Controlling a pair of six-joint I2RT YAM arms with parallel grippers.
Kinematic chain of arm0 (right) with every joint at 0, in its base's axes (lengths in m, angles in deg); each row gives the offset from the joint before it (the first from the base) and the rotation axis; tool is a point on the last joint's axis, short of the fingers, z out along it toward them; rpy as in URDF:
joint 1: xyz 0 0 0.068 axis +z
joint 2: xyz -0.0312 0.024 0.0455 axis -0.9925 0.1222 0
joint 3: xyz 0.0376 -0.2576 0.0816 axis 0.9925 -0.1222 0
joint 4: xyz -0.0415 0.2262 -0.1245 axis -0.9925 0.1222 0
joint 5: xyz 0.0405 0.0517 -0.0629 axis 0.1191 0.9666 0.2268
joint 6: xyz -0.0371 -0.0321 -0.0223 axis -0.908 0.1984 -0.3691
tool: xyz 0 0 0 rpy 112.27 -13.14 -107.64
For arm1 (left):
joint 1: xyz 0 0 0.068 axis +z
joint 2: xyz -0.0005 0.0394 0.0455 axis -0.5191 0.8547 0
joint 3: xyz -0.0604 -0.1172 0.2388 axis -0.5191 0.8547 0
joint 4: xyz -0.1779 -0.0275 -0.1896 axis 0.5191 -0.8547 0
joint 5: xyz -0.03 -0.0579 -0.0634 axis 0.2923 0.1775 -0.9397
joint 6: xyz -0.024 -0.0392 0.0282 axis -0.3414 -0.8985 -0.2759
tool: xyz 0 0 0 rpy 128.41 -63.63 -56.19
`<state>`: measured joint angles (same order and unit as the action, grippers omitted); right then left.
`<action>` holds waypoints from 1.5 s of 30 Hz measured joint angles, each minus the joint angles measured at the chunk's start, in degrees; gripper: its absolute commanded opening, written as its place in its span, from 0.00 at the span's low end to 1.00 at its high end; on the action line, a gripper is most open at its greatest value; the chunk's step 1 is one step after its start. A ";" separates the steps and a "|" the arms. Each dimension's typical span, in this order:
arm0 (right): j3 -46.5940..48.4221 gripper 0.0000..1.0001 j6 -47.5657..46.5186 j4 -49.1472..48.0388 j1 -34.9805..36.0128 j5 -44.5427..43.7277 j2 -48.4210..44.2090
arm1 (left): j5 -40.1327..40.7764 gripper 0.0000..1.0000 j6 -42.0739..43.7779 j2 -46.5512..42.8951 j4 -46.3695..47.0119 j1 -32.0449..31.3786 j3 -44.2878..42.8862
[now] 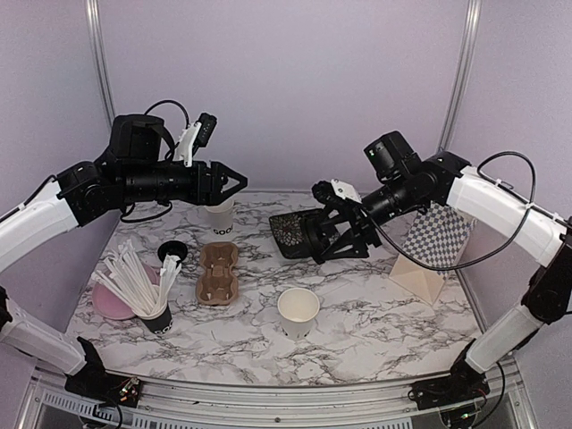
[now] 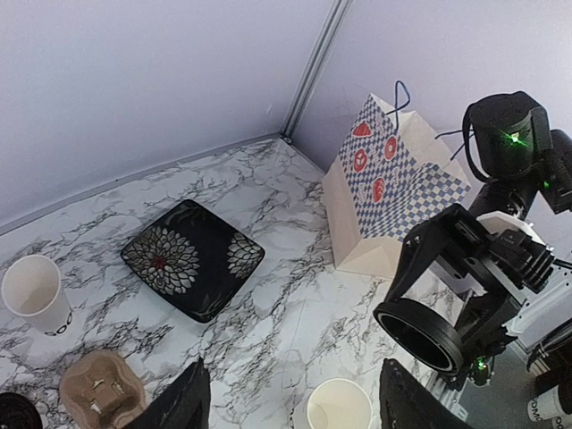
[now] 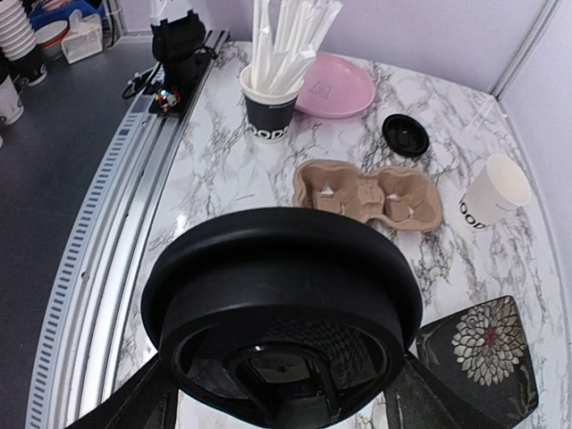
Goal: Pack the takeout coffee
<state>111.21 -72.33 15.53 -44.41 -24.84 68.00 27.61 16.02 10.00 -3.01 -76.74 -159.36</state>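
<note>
two small white paper cups stand open-topped on the marbled counter (image 1: 375,313): the back cup (image 1: 219,222), dark-lettered, behind the brown moulded cardboard tray (image 1: 217,273), the front cup (image 1: 298,313) nearer the arm bases. one round black plastic lid (image 1: 172,251) lies beside the tray. the right claw (image 3: 286,362) pinches a second glossy lid (image 3: 281,259); the left claw (image 2: 295,375), arm level, hangs spread, empty.

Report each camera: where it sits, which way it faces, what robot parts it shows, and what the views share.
Top external: above and behind the bases, looking forward over the table; both arms show, with left gripper and right gripper.
Left wrist: on the left arm, facing right toward the checkered bag; own fingers at the bottom.
Right wrist: facing left toward the cup tray; own fingers flank the black lid.
Shared: both wrist views show the tray and the floral plate.
</note>
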 measured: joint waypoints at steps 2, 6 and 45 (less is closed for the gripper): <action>0.90 0.75 -3.58 4.70 0.52 -0.83 1.16 | 1.75 0.66 0.66 -0.48 -0.79 0.00 0.81; 1.01 0.75 -7.74 11.13 1.31 -3.74 3.76 | 3.54 0.66 1.33 -0.81 -1.40 0.02 1.88; 8.17 0.76 -6.58 19.17 11.08 -19.17 17.90 | 4.63 0.66 2.82 -0.90 -1.73 0.02 3.21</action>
<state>119.39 -78.91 34.70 -33.33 -44.01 85.90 32.24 18.84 9.11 -4.74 -76.72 -156.15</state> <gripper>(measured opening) 0.759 0.656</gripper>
